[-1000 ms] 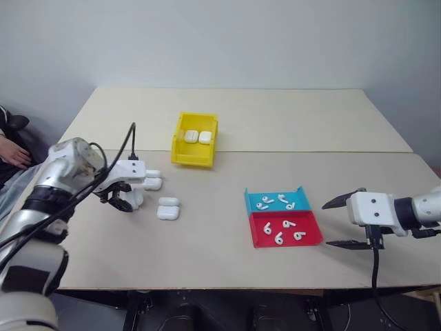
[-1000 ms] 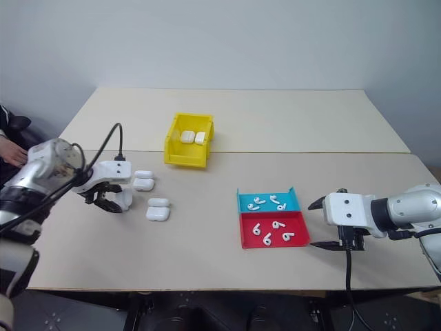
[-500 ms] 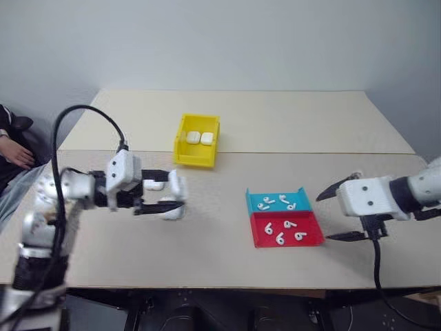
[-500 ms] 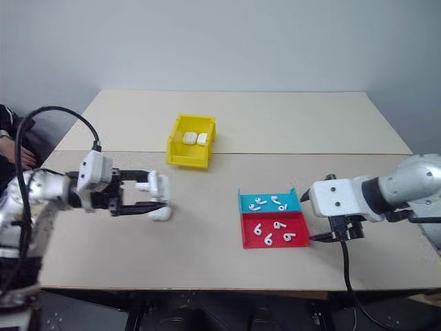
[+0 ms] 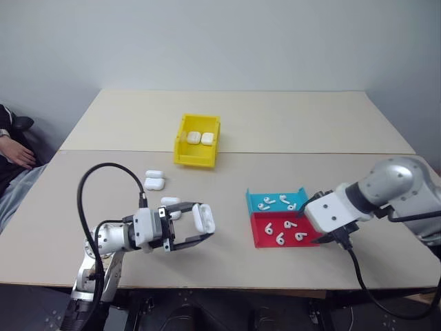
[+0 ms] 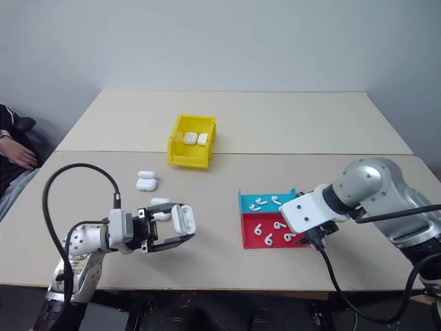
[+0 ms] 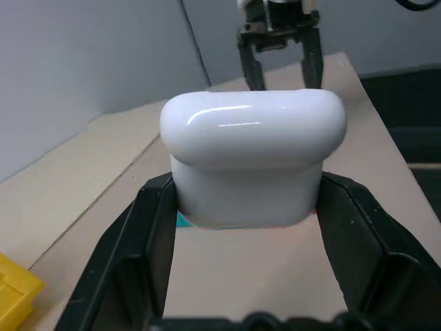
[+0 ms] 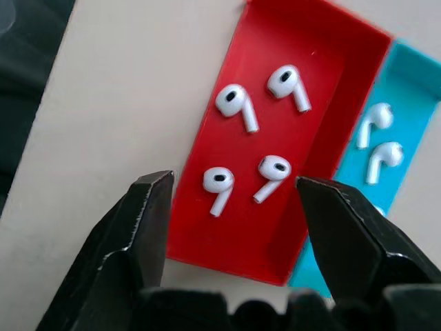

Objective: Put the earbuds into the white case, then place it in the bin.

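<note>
My left gripper point(image 5: 200, 227) is shut on a white case point(image 7: 252, 162), holding it just above the table's near side and pointing toward the trays. Several earbuds point(image 8: 275, 172) lie in the red tray point(image 5: 286, 243), and more earbuds point(image 5: 279, 202) lie in the teal tray point(image 5: 256, 200) behind it. My right gripper point(image 8: 234, 200) hangs open over the red tray's near end, tilted down, with two earbuds below the gap between its fingers. The yellow bin point(image 5: 195, 161) stands farther back with two cases point(image 5: 200, 138) inside.
Loose white cases lie on the table left of centre: one farther back and one point(image 5: 170, 202) just behind my left gripper. A person's hand point(image 5: 17, 155) rests beyond the table's left edge. A seam crosses the table behind the trays.
My left arm swung inward from the loose cases to the table's near middle, carrying the case and turning to point right. My right gripper moved left over the red tray and tipped downward.
</note>
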Tool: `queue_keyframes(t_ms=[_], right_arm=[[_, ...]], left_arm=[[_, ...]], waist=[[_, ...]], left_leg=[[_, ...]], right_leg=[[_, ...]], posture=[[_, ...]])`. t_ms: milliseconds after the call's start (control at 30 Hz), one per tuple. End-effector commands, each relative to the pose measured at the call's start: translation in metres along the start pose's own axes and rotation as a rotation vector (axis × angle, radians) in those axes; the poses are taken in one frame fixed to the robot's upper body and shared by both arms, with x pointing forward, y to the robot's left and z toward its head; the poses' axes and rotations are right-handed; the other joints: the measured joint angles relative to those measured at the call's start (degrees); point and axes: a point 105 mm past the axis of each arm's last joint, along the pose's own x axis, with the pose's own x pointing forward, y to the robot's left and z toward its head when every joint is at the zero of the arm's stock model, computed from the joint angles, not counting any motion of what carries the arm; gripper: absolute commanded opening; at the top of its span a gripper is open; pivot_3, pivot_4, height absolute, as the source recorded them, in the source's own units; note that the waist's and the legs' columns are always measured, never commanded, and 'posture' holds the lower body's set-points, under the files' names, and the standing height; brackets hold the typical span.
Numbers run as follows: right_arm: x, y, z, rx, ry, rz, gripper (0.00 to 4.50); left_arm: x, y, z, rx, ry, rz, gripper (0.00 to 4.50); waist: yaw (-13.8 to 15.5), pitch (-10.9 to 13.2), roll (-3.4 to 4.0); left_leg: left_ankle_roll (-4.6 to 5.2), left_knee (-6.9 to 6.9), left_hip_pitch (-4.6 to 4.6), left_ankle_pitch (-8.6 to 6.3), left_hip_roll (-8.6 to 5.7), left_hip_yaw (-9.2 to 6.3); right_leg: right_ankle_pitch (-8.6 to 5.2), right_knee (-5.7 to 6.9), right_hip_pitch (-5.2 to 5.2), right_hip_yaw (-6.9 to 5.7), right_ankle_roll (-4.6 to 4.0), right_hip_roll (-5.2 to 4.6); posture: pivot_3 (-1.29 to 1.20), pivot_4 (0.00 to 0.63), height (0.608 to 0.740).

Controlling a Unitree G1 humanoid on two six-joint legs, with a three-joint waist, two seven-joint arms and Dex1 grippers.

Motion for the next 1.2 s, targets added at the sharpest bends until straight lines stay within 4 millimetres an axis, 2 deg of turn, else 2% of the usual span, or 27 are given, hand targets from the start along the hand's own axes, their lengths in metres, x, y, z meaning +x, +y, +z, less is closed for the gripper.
queue_keyframes(t_ms=[33, 133, 300, 600, 1200], right_arm=[[-0.002, -0.003, 0.000, -0.056, 0.040, 0.018, 2.94], [0.002, -0.004, 0.001, -0.069, 0.040, 0.022, 2.09], [0.009, -0.004, 0.002, -0.081, 0.044, 0.042, 2.09], [0.023, -0.007, -0.009, -0.110, 0.098, 0.062, 2.09], [0.034, -0.010, -0.014, -0.139, 0.100, 0.074, 2.09]], left_arm=[[0.003, -0.002, 0.004, 0.028, -0.013, -0.016, 2.76], [0.004, -0.002, 0.006, 0.026, -0.021, -0.019, 2.76], [0.006, -0.005, 0.008, 0.019, -0.019, -0.047, 2.76], [0.008, -0.007, 0.008, 0.021, -0.011, -0.057, 2.76], [0.005, -0.009, 0.007, 0.024, 0.019, -0.063, 2.76]], waist=[[0.0, 0.0, 0.02], [-0.1, 0.0, 0.02], [-0.1, 0.0, 0.03], [-0.1, 0.0, 0.04], [-0.1, 0.0, 0.05]], left_leg=[[0.01, 0.00, 0.00, 0.00, 0.00, 0.00], [0.01, 0.00, 0.01, 0.00, 0.01, 0.00], [0.01, -0.01, 0.01, 0.00, 0.01, 0.00], [0.01, 0.00, 0.01, 0.00, 0.01, 0.00], [0.00, -0.02, 0.01, 0.00, 0.01, 0.02]], right_leg=[[0.00, 0.01, 0.00, 0.01, 0.00, 0.00], [0.00, 0.03, -0.01, 0.00, 0.00, 0.00], [0.00, 0.02, 0.00, 0.00, 0.00, 0.00], [0.00, 0.01, 0.00, -0.02, 0.00, 0.00], [0.00, 0.00, 0.00, -0.03, 0.00, 0.01]], posture=[[0.00, 0.150, 0.740], [0.00, 0.150, 0.740], [0.00, 0.150, 0.740], [0.00, 0.150, 0.740], [0.00, 0.150, 0.740]])
